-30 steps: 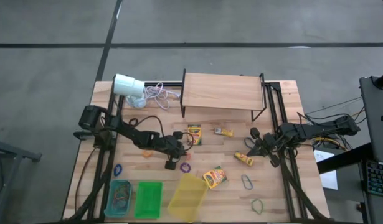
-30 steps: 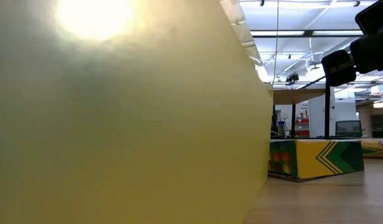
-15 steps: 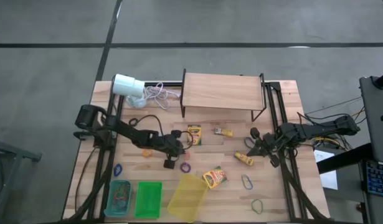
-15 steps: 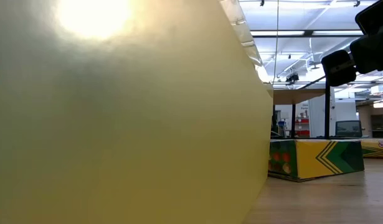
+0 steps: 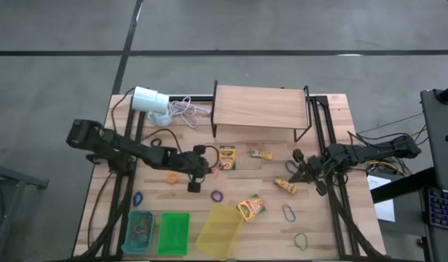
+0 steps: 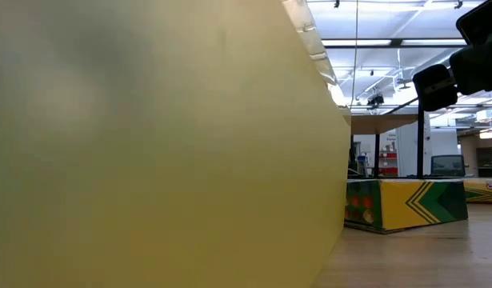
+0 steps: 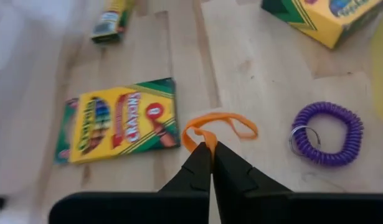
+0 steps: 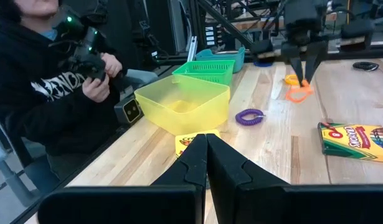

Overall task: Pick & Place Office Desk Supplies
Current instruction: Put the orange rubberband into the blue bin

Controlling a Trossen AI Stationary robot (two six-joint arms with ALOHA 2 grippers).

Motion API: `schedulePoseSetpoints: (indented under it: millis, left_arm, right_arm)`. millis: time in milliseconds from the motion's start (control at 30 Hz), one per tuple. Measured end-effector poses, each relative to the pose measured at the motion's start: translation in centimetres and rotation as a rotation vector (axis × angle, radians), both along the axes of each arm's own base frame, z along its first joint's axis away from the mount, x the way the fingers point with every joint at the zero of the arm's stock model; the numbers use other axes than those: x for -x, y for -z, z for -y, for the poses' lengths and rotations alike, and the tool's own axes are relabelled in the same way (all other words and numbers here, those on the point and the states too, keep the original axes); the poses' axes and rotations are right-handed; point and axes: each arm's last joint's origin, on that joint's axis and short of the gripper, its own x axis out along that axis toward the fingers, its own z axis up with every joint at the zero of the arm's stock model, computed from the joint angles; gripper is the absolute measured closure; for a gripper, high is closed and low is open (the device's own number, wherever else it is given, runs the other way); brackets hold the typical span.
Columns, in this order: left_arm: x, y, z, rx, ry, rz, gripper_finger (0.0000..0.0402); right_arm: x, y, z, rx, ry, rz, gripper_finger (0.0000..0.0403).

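orange rubber band (image 7: pixel 215 129) is pinched at one end by the left claw (image 7: pixel 210 155), lifted a little over the table beside a flat crayon box (image 7: pixel 119 119) and a purple coil band (image 7: pixel 330 134). it looks light, soft and floppy, so a pinch on the edge works. right claw (image 8: pixel 206 149) waits pressed together. the low view is mostly blocked by the yellow bin (image 6: pixel 150 144).
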Motion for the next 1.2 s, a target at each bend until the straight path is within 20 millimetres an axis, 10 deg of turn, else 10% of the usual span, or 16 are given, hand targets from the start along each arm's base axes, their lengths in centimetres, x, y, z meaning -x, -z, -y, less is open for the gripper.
schedulePoseSetpoints:
  millis: [600, 1200]
  left_arm:
    - [6.2, -4.7, -0.1, 0.405, -0.54, -0.131, 0.0394]
    - [9.8, -12.3, 4.8, 0.547, -1.027, -0.492, 0.0394]
  right_arm:
    - [0.0, 0.0, 0.0, 0.0, 0.0, 0.0, 0.0394]
    - [0.0, 0.0, 0.0, 0.0, 0.0, 0.0, 0.0394]
